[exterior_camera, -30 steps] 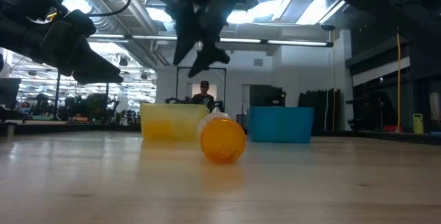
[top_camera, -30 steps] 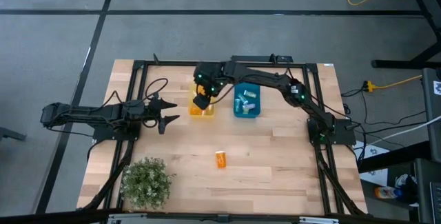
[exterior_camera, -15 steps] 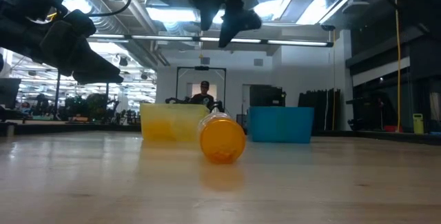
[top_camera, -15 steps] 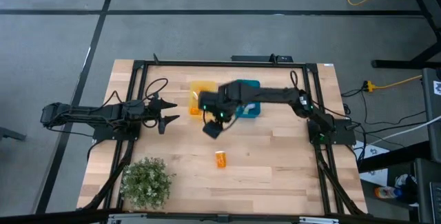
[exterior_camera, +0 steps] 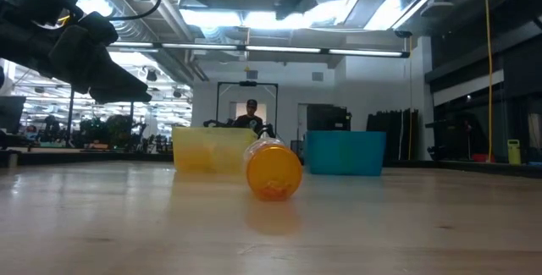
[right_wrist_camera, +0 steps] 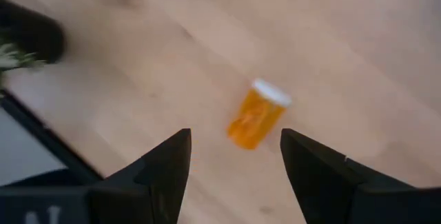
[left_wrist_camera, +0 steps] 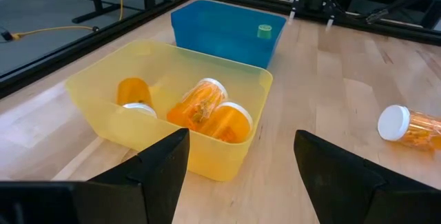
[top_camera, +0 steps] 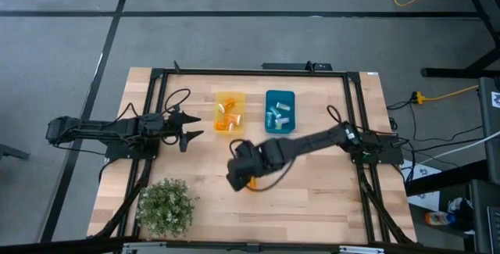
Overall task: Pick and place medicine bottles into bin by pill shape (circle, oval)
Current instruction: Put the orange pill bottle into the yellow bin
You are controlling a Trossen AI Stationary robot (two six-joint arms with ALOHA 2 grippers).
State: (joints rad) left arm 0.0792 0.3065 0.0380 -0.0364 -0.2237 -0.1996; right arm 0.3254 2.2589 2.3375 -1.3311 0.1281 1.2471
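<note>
**Orange bottle is the last one out**

Orange bottles fill your yellow bin (top_camera: 229, 112), clear ones the blue bin (top_camera: 280, 111). One bottle (top_camera: 250, 180) lies on its side on the bare table (top_camera: 328, 199), long axis toward the bins, cap nearest them. Your right gripper (right_wrist_camera: 234, 156) hovers above it, fingers spread; the left gripper (left_wrist_camera: 238, 158), also spread, waits beside the yellow bin

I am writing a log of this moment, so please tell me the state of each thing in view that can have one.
Orange bottle on the table: lying on its side, capped, not held.
Yellow bin: upright, holds orange bottles.
Blue bin: upright, holds clear bottles.
Right claw: open, above the loose bottle.
Left claw: open, empty, waiting at the table's left side.
Potted plant: upright, at the near left corner.
</note>
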